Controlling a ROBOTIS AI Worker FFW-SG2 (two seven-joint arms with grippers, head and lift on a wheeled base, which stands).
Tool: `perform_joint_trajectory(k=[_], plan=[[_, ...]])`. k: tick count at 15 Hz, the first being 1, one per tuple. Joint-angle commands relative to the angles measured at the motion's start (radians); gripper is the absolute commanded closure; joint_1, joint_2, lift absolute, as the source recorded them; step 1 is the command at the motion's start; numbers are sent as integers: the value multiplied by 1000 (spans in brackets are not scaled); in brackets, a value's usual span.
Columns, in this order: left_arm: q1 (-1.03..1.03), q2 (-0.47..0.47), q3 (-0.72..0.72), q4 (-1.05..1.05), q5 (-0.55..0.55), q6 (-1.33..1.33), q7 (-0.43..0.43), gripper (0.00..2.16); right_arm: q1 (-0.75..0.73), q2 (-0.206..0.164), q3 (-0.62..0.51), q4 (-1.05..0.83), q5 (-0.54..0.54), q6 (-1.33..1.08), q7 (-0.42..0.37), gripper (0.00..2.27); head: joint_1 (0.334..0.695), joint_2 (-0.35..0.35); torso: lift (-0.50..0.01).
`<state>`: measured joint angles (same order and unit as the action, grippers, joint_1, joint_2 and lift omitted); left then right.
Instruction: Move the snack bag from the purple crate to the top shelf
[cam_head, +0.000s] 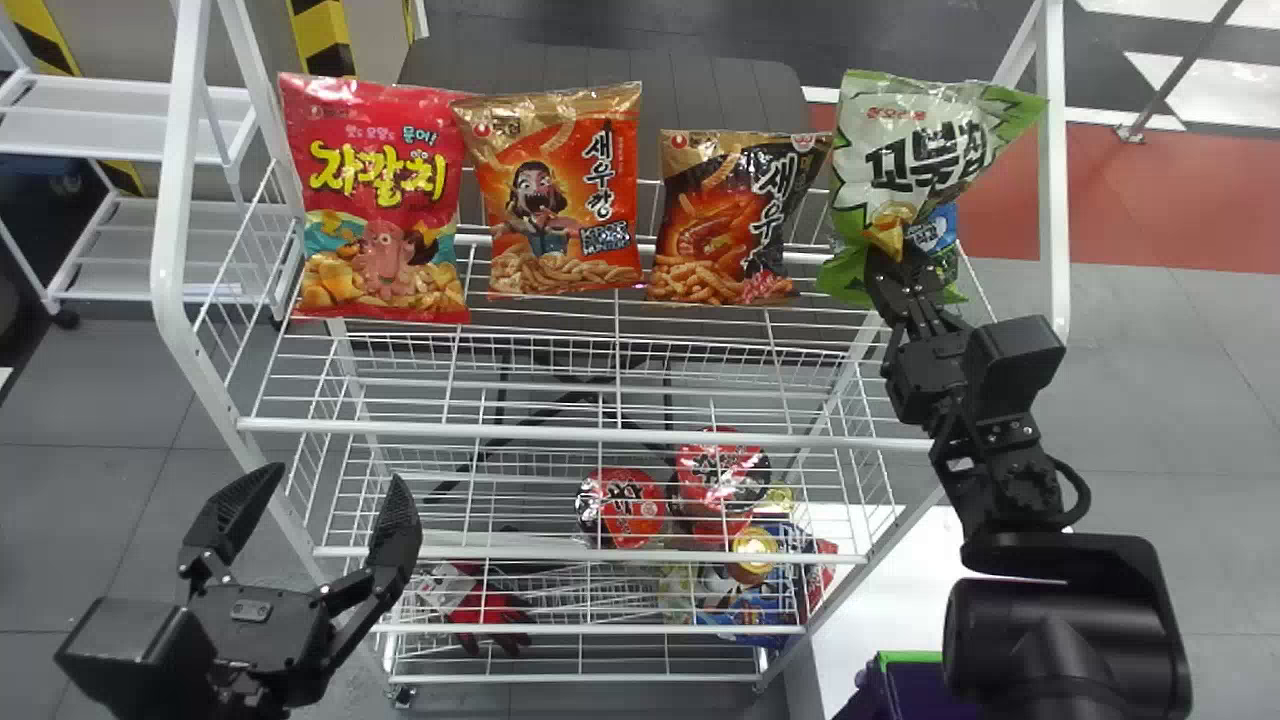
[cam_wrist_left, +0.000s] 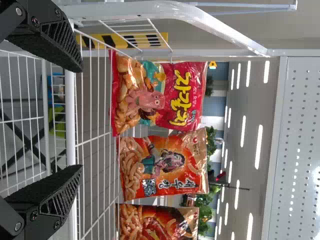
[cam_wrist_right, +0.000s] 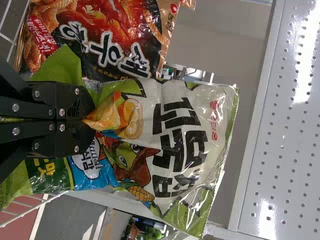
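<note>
Right claw (cam_head: 893, 258) is clamped low on the snack bag (cam_head: 915, 160), upper right of frame, long axis roughly upright, so imo just ease it down.

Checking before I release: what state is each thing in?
Right hand: closed on green snack bag
Left hand: open, empty
Green snack bag: pinched, slightly tilted
Red snack bag: upright, sealed
Orange snack bag: upright, sealed
Black snack bag: upright, sealed
Red cups: upright, lidded
</note>
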<state>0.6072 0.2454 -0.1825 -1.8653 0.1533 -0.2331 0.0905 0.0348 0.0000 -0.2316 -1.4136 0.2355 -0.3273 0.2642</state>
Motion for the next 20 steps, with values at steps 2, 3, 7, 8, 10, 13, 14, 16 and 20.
perform_joint_trajectory(k=[2, 3, 7, 8, 10, 13, 14, 16, 20], plan=[[3, 0, 0, 2, 0, -10, 0, 144, -19, 1, 11, 41, 24, -5, -30, 2067, 695, -116, 0], [3, 2, 0, 2, 0, -16, 0, 144, -29, 1, 20, 56, 28, -11, -51, 2067, 695, -116, 0], [8, 5, 5, 9, 2, -44, 0, 144, -75, 1, 48, 122, 62, -11, -109, 2064, 695, -109, 0], [8, 5, 8, 14, 3, -53, 0, 144, -84, 1, 57, 140, 71, -14, -129, 2064, 695, -105, 0], [8, 5, 9, 18, 3, -59, 0, 144, -110, 1, 63, 189, 96, -14, -161, 2064, 695, -93, 0], [8, 5, 9, 20, 3, -65, -2, 144, -130, 1, 71, 225, 107, -14, -197, 2057, 695, -90, 0], [8, 5, 9, 20, 3, -65, -3, 144, -139, 1, 72, 237, 117, -14, -211, 2057, 695, -89, 0], [8, 5, 9, 25, 3, -71, -3, 144, -154, 1, 71, 258, 133, -14, -218, 2057, 695, -89, 0], [6, 5, 11, 31, 3, -87, -5, 144, -164, 1, 71, 280, 151, -14, -238, 1865, 695, -89, 0]])
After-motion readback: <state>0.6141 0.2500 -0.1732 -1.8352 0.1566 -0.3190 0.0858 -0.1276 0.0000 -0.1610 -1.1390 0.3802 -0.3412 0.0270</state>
